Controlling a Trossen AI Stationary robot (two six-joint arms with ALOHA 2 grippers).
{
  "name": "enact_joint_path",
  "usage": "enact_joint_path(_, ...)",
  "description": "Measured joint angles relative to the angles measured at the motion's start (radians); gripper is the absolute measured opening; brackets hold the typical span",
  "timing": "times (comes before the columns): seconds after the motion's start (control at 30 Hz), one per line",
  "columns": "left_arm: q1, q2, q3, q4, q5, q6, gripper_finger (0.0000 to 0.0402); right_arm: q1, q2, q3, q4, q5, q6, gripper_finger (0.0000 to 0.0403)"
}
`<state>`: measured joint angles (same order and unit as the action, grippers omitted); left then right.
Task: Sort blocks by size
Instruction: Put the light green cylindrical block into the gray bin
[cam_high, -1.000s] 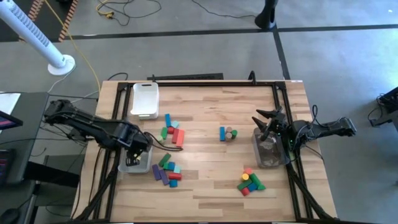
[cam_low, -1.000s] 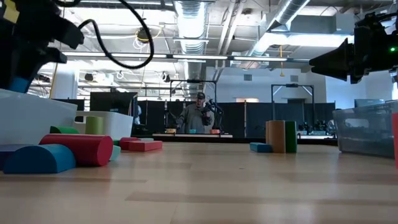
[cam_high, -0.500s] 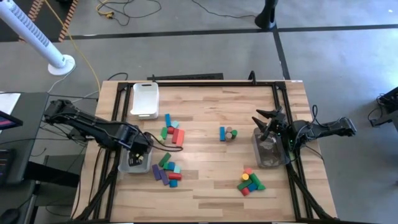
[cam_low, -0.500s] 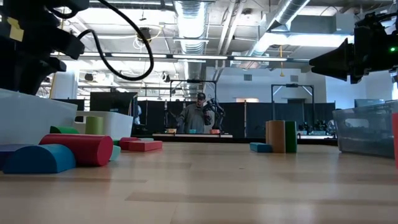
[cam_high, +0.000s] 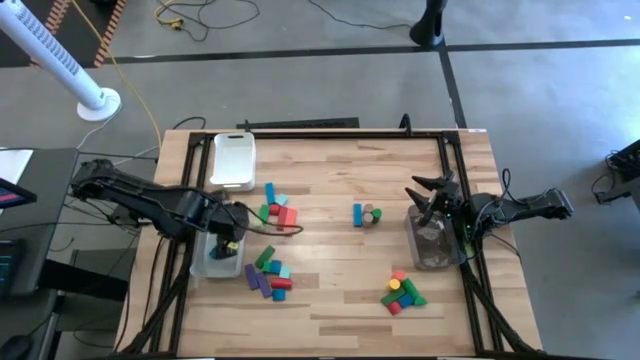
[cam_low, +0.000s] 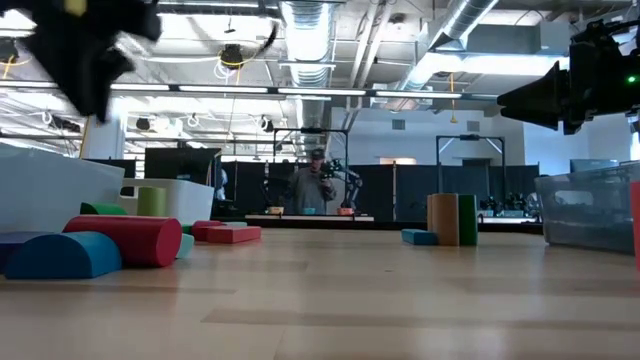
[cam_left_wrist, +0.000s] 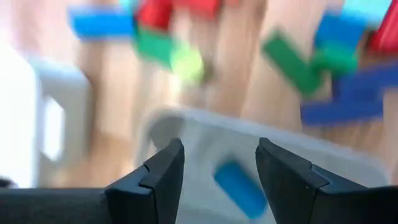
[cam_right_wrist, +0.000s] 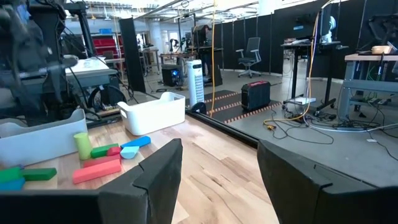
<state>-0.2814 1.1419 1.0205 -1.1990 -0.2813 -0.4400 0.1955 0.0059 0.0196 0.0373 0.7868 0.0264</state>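
1. The left gripper (cam_left_wrist: 219, 163) sits just above the clear plastic bin on the left (cam_high: 215, 265), fingers spread wide with nothing between them. From the left wrist view a small blue block (cam_left_wrist: 239, 185) lies on the bin floor right below the gap.
2. Just beside that bin, toward the middle of the wooden desk (cam_high: 330, 190), there's a loose pile of blocks (cam_high: 268, 272): green, teal, purple and a red one, lying close together.
3. A bit farther back is another cluster of blocks (cam_high: 279, 210) in red, green and blue, near the white rectangular tray (cam_high: 232, 160) at the back-left corner.
4. Mid-desk you've got a blue bar and three small cylinders (cam_high: 367, 214) standing side by side.
5. The front-right group of blocks (cam_high: 401, 291) is red, yellow, green and blue, all touching.
6. The right gripper (cam_high: 432, 196) hangs over the back end of the clear plastic bin on the right (cam_high: 434, 243), fingers apart, holding nothing.
7. Low view: a person (cam_low: 319, 185) stands well behind the desk.
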Motion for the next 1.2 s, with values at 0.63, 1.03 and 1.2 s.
enact_joint_path(0.63, 0.286, 0.233, 0.020, 0.184, 0.088, 0.365, 0.0222, 0.000, 0.000, 0.000, 0.000, 0.000, 0.000, 0.0239)
enact_joint_path(1.03, 0.344, 0.350, 0.020, 0.176, 0.244, 0.425, 0.0277, 0.000, 0.000, 0.000, 0.000, 0.000, 0.000, 0.0239)
enact_joint_path(1.2, 0.352, 0.351, 0.019, 0.202, 0.215, 0.429, 0.0277, 0.000, 0.000, 0.000, 0.000, 0.000, 0.000, 0.0239)
